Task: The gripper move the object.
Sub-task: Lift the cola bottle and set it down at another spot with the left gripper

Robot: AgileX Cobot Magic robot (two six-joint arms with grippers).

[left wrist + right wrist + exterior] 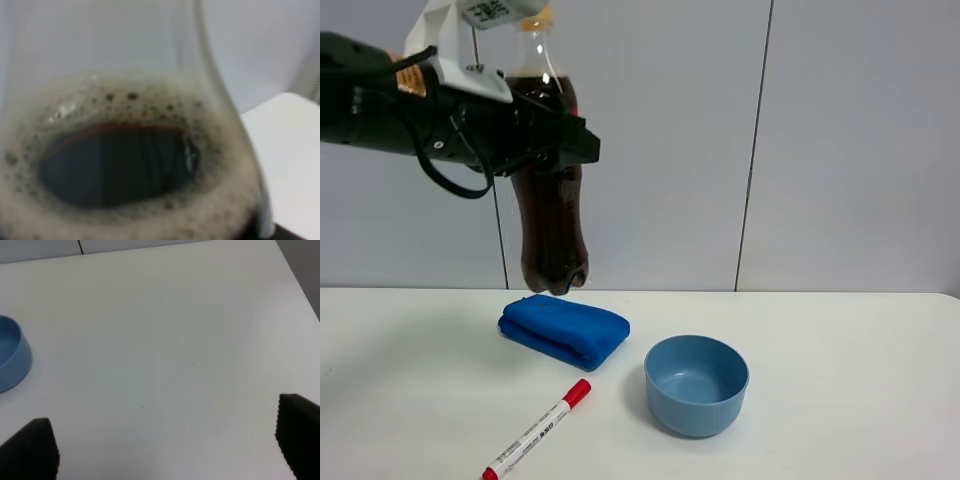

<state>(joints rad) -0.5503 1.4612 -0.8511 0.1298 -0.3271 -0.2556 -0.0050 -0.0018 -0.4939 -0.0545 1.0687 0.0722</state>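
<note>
Bottle aloft in the high view! The cola bottle (552,220) hung well clear of the table (840,380), upright or close to it. The left claw (565,140) was clamped tight round its upper body. Its base hovered just above a folded blue cloth (565,330), not touching. A blue bowl (696,410) sat just right of the cloth, and a red-capped marker (537,430) lay nearer the camera, both apart from the bottle.

Over to the left wrist camera: the bottle (120,160) filled the picture, a foamy ring round the dark cola. The claw's own tips weren't visible here. A corner of the table (290,150) showed beyond.

The right wrist camera had the right claw (165,445) spread wide over bare table (165,340), holding nothing. Its black fingertips (30,447) stood far apart, with the bowl (10,360) at the edge.

Now the danger, as I judged it. The bottle looked smooth and heavy, and that froth suggested the cola was sloshing, so a quick swing could twist it in the grip or let it slide. Setting it down on the soft cloth would likely tip it. Drifting right could clip the bowl.
</note>
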